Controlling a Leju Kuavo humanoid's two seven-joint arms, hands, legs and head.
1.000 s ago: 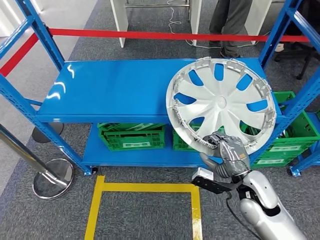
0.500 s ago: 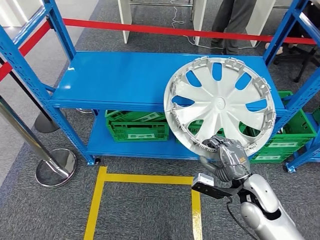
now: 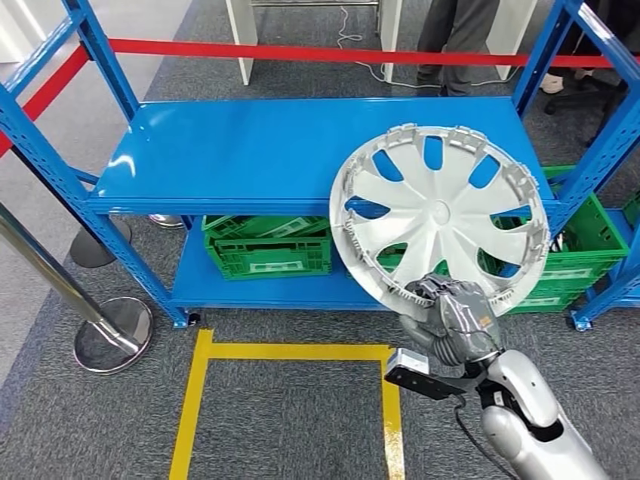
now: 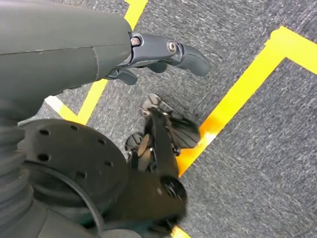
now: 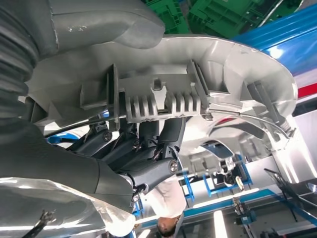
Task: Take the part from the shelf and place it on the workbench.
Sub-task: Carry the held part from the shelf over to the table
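Floor: grey carpet [image 3: 294, 420] with a yellow tape rectangle [image 3: 198, 385] marked just in front of the blue shelf rack [image 3: 249, 160]. Green crates [image 3: 268, 250] sit on the rack's lower level. Red barrier tape [image 3: 302, 50] runs behind the rack; white furniture legs [image 3: 241, 35] stand beyond it. A chrome stanchion base [image 3: 113, 335] stands left of the rack.

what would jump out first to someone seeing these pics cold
The big silver wheel cover, held up tilted by its lower rim in the robot's right hand, in front of the right end of the blue shelf. After that, the green crates on the lower shelf level and the yellow tape outline on the grey carpet just before the rack.
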